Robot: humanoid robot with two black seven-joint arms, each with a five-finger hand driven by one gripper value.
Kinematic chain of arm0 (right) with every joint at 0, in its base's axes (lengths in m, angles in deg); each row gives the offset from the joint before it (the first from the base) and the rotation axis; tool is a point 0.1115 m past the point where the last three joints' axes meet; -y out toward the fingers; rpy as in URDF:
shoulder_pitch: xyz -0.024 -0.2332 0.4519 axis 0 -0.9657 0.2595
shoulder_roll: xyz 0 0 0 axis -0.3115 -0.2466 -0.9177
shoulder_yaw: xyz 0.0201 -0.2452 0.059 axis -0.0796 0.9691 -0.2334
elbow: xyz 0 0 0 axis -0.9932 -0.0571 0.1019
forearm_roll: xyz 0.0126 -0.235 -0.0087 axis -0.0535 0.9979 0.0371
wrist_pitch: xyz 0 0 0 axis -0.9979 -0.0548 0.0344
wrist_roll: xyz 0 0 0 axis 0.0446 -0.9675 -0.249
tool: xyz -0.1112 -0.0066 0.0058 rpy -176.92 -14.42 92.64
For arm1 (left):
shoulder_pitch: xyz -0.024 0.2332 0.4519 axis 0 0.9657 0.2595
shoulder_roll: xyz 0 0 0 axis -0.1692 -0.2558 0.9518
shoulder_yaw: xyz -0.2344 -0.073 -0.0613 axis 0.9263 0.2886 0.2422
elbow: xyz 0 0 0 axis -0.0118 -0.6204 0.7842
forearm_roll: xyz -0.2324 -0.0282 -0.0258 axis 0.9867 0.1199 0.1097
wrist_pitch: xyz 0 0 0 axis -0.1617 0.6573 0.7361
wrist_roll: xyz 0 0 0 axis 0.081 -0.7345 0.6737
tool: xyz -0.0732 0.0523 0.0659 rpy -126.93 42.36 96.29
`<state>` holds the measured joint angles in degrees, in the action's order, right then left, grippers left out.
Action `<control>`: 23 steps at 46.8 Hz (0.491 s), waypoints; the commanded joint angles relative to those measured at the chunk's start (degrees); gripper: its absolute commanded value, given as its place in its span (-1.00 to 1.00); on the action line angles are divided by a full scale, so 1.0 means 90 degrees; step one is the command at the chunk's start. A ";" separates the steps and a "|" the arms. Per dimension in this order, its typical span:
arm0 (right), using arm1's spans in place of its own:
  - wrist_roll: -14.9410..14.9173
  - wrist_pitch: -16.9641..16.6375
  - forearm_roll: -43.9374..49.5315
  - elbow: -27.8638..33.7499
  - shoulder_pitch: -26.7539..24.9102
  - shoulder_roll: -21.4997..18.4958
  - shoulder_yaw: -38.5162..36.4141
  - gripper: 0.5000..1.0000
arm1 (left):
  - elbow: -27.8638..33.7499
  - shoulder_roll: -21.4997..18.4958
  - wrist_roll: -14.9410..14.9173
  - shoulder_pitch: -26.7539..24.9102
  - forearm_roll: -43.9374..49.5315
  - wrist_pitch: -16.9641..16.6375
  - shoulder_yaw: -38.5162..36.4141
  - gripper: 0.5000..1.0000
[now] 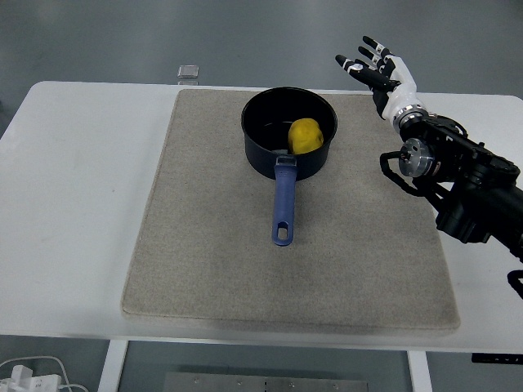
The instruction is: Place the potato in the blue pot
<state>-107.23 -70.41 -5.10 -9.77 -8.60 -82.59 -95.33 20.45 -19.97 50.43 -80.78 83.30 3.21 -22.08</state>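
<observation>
Spanning nearly the whole view, the white worktop [73,204] carries everything else. Most of its middle is covered by a large beige mat [212,245], a rectangle that runs from close to the far edge almost to the near one.

From the right edge comes the black right arm [474,192], reaching in over the worktop's right side, past the mat's far right corner. Its right hand [382,73] is raised above the far right part of the worktop, well apart from the pot, with the palm turned to the left. The white and black fingers [365,42] are spread wide and released, gripping nothing.

On the far half of the mat stands the blue pot [288,167], upright, with dark round walls. Its long blue handle [283,208] points toward the near edge and lies just above the mat; there is a slot hole at its tip.

Inside the pot rests the potato [305,135], yellow and rounded, lying against the near right part of the inner wall, close to where the handle joins.

Beyond the mat's far edge, at the worktop's far rim, sits a small pale square object [189,72], too small to identify.
</observation>
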 commanded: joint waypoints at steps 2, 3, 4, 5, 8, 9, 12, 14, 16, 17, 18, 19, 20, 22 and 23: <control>0.0009 -0.0146 -0.0350 0.0008 -0.0006 0.0131 -0.0527 0.60 | 0.0000 0.0000 0.0000 0.0000 0.0000 -0.0004 0.0000 0.99; 0.0009 -0.0175 -0.0369 0.0008 -0.0006 0.0160 -0.0615 0.60 | 0.0000 0.0000 0.0000 0.0000 0.0000 -0.0004 0.0000 0.99; 0.0009 -0.0195 -0.0389 0.0008 -0.0016 0.0199 -0.0693 0.60 | 0.0000 0.0000 0.0000 0.0000 0.0000 -0.0004 0.0000 0.99; 0.0009 -0.0214 -0.0408 0.0008 -0.0026 0.0228 -0.0762 0.60 | 0.0000 0.0000 0.0000 0.0000 0.0000 -0.0004 0.0000 0.99; 0.0009 -0.0283 -0.0428 0.0008 -0.0045 0.0287 -0.0889 0.60 | 0.0000 0.0000 0.0000 0.0000 0.0000 0.0006 0.0000 0.99; 0.0009 -0.0302 -0.0438 0.0008 -0.0065 0.0307 -0.0909 0.60 | 0.0000 0.0000 0.0000 0.0000 0.0000 -0.0004 0.0000 0.99; 0.0009 -0.0370 -0.0438 0.0028 -0.0114 0.0336 -0.0928 0.60 | 0.0009 0.0000 0.0000 0.0000 0.0000 -0.0004 -0.0010 0.99; 0.0000 -0.0390 -0.0438 0.0057 -0.0114 0.0336 -0.0948 0.60 | 0.0010 0.0000 0.0000 0.0000 -0.0010 -0.0004 -0.0010 0.99; -0.0049 -0.0380 -0.0438 0.0144 -0.0123 0.0326 -0.0957 0.60 | 0.0019 0.0000 0.0000 0.0000 -0.0010 0.0006 -0.0010 0.99; -0.0078 -0.0380 -0.0438 0.0184 -0.0124 0.0317 -0.0967 0.60 | 0.0019 0.0000 0.0000 0.0000 -0.0010 0.0006 -0.0010 0.99; -0.0088 -0.0380 -0.0438 0.0223 -0.0124 0.0307 -0.0967 0.60 | 0.0019 0.0000 0.0000 0.0000 -0.0010 0.0006 -0.0010 0.99; -0.0098 -0.0390 -0.0438 0.0262 -0.0124 0.0307 -0.0967 0.60 | 0.0019 0.0000 0.0000 0.0000 -0.0010 0.0006 -0.0010 0.99; -0.0098 -0.0390 -0.0438 0.0291 -0.0143 0.0297 -0.0967 0.60 | 0.0029 0.0000 0.0000 -0.0010 -0.0010 0.0006 -0.0010 0.99; -0.0108 -0.0400 -0.0438 0.0321 -0.0192 0.0278 -0.0987 0.60 | 0.0029 0.0000 0.0000 -0.0010 -0.0010 0.0006 -0.0010 0.99; -0.0108 -0.0400 -0.0438 0.0321 -0.0211 0.0268 -0.1006 0.60 | 0.0029 0.0000 0.0000 0.0000 -0.0010 0.0006 -0.0010 0.99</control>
<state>-108.12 -73.93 -9.04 -7.19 -9.95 -79.93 -104.07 20.68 -19.97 50.43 -80.81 83.20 3.24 -22.17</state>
